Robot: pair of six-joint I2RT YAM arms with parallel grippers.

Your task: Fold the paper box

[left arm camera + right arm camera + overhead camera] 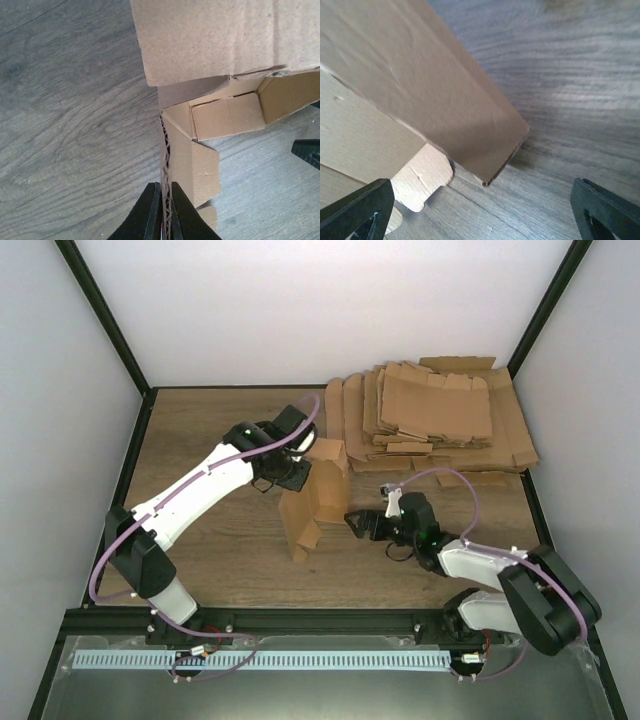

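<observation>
Cardboard paper box [312, 502] stands half-folded on the middle of the tabletop [220, 560], one edge pinched by your left fingers [147, 212]; right fingers [355, 212] gape just right of it. That lone thin pinch may slip, letting panels spring open.

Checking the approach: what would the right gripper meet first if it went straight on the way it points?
Probably the paper box, standing just ahead of the open right gripper; depth is hard to judge.
</observation>
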